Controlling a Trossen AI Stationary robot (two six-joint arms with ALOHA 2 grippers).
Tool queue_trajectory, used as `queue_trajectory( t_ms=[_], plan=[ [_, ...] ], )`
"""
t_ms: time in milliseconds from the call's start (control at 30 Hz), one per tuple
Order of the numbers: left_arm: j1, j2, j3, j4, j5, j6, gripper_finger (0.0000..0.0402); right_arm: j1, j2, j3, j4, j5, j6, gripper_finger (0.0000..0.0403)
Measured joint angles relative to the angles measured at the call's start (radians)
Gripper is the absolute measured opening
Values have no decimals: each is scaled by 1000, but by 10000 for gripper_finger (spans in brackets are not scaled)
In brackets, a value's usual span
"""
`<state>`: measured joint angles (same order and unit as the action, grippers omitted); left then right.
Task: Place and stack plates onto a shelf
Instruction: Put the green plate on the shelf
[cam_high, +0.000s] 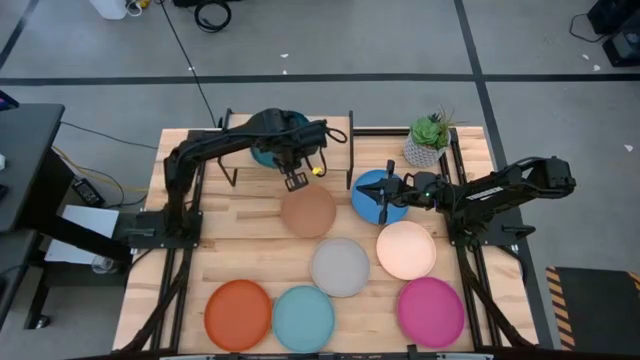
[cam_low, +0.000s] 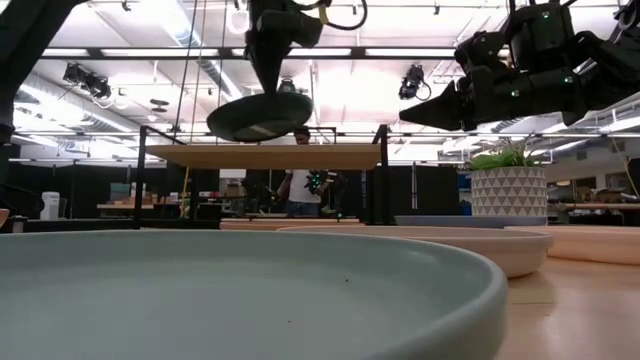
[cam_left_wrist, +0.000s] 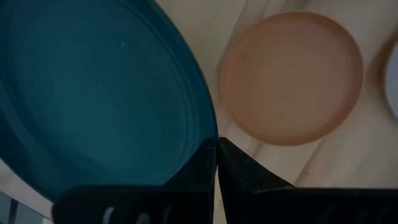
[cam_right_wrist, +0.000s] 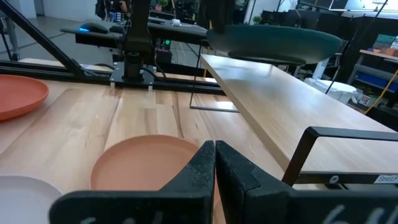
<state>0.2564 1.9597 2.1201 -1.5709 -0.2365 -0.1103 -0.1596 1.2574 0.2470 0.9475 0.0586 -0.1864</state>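
The dark teal plate (cam_low: 259, 116) is hanging in the air just above the shelf (cam_low: 265, 155), over its left part, not yet touching the board. The left gripper (cam_left_wrist: 217, 144) is pinching the plate's rim, fingers (cam_left_wrist: 199, 168) clenched on it. On the tabletop (cam_high: 230, 250) in front of the shelf, the tan brown plate (cam_high: 308, 212) is lying flat beside the blue plate (cam_high: 377, 194). The right gripper (cam_high: 385, 192) is hovering over that blue plate with its fingers pressed together, grasping nothing. Nearer the front edge, the grey plate (cam_high: 340, 266), cream plate (cam_high: 406, 249), orange plate (cam_high: 238, 314), light blue plate (cam_high: 303, 318) and magenta plate (cam_high: 431, 311) are sitting apart.
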Motion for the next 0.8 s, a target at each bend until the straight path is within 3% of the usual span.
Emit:
queue_trajectory(
  t_ms=[233, 533, 800],
  plan=[
    [24, -2, -8, 2, -5, 2, 11, 0, 0, 0, -22, 0, 0, 19],
    [28, -6, -152, -1, -3, 18, 11, 0, 0, 0, -24, 0, 10, 20],
    [51, -9, -164, 0, -3, 17, 11, 0, 0, 0, -23, 0, 10, 20]
  ],
)
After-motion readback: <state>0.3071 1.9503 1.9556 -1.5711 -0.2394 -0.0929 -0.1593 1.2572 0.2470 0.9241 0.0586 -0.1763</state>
